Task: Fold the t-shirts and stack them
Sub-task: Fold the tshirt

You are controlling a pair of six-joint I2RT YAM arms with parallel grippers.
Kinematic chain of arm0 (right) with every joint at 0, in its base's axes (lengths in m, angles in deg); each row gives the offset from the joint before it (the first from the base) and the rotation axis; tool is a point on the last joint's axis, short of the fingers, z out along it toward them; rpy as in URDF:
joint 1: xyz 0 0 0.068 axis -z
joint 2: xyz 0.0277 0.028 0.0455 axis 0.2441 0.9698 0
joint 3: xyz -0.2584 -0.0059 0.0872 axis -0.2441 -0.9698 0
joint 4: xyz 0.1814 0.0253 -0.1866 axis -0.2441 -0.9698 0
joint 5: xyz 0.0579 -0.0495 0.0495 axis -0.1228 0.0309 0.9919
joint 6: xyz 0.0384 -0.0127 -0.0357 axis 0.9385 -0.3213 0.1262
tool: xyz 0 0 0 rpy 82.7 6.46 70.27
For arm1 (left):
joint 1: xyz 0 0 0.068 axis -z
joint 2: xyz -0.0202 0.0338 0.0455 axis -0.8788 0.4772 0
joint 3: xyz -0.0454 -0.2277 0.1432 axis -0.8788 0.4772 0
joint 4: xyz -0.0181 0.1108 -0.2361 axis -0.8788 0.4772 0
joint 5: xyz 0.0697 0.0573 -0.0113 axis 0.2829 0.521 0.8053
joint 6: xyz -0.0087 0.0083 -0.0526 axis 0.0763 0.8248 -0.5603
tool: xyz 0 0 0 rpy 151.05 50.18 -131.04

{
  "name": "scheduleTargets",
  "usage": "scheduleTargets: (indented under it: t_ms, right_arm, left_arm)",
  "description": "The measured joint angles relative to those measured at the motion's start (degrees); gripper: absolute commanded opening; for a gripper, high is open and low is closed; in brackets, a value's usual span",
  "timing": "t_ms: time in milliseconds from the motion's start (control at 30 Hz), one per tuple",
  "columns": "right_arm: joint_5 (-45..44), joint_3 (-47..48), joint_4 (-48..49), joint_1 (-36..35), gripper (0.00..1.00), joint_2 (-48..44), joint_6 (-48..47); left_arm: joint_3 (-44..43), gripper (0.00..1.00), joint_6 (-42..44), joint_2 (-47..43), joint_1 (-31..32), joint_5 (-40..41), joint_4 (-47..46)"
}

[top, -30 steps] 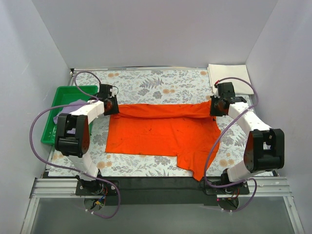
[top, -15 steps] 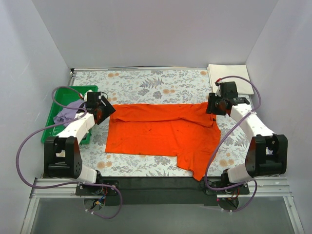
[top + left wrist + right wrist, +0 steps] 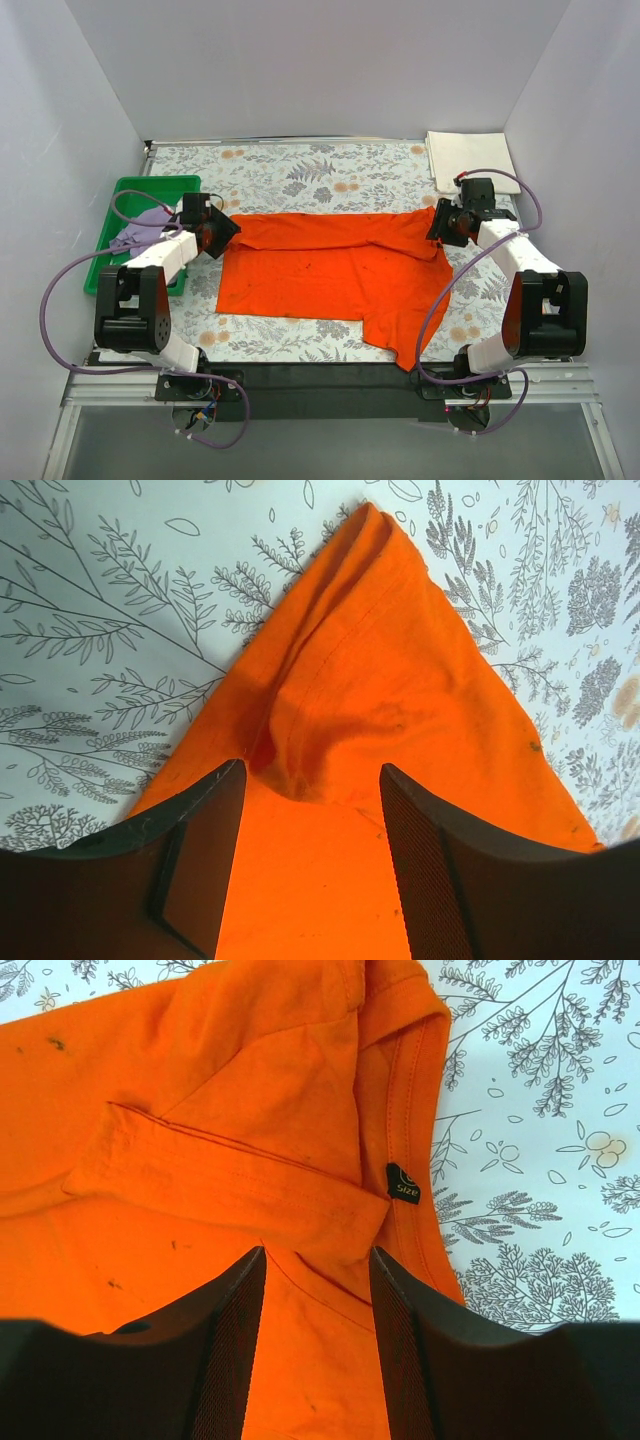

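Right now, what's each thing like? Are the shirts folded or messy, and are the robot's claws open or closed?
orange t-shirt, spread on the table, far edge folded over, not fully folded.
lilac t-shirt, crumpled in the green tray.
cream-white t-shirt, folded flat at the far right corner.
left gripper, open, over the orange cloth.
right gripper, open, over the orange cloth.
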Motion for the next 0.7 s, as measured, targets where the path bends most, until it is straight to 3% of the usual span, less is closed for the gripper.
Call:
scheduleTargets:
  t_ms: [367,567,700]
  right_arm:
    - [0.63,-0.81,1.29,0.39,0.44,0.28,0.68]
    - [0.61,-1.79,1.53,0.39,0.43,1.25,1.53]
    - [0.61,-2.69,2.43,0.42,0.43,1.60,2.38]
  left_arm:
    - [1.86,0.52,-4.85,0.24,0.00,-2.36,-0.07]
    - [1.84,0.42,-6.40,1.53,0.00,-2.58,-0.76]
    - [1.81,0.29,-6.95,3.82,0.09,-2.64,-0.83]
